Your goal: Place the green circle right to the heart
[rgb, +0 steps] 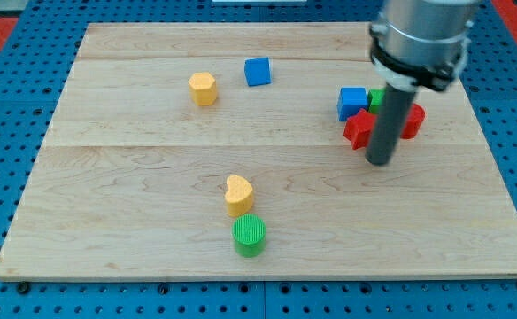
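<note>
A green circle (pixel 249 235) lies near the view's bottom centre. A yellow heart (pixel 238 194) sits just above it, touching or nearly touching. My tip (pixel 379 161) is far to the view's right of both, beside a cluster of blocks and just below a red block (pixel 358 128). The rod stands upright and partly hides the cluster.
The cluster at the right holds a blue block (pixel 352 102), a green block (pixel 376 97) and another red block (pixel 412 120). A yellow block (pixel 203 89) and a blue cube (pixel 258 71) lie at the upper left. The wooden board (pixel 135 177) lies on a blue pegboard.
</note>
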